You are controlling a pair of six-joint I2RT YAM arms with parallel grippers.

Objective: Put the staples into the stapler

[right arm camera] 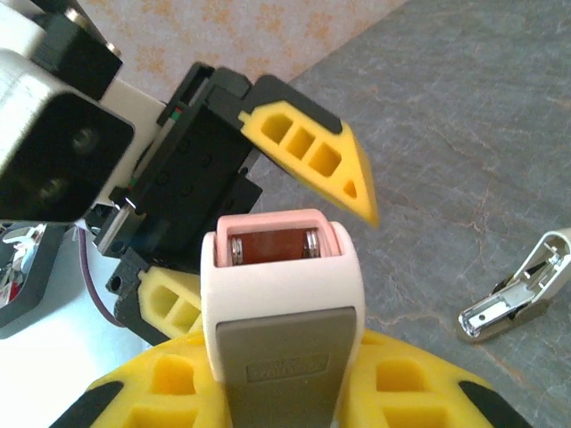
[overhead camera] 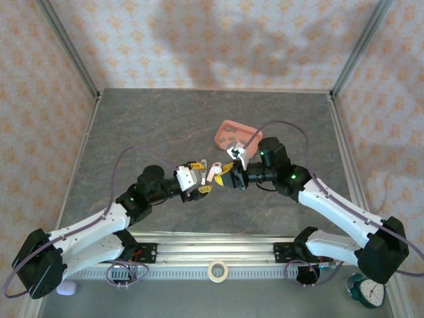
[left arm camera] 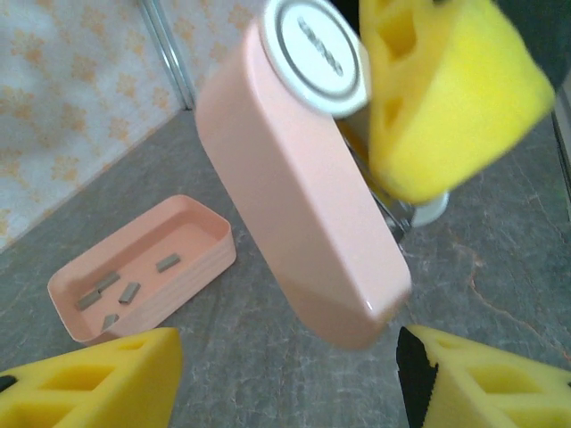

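The device in the right claw is a small oblong with rounded ends. This device has a pale pink shell on one side and a cream-white body with a grey panel on the other. A white round cap with lettering sits at one end. The other end has a pink-rimmed opening that shows a reddish-brown part with metal tips. The slim silver metal stapler lies open on the bench. The device is held tilted above the bench (left arm camera: 268, 383), pinched in the right claw (right arm camera: 281, 392). The staples (left arm camera: 129, 292) are five short dark grey strips. They lie loose and scattered in the shallow pink tray (left arm camera: 192, 276), well apart from the stapler.
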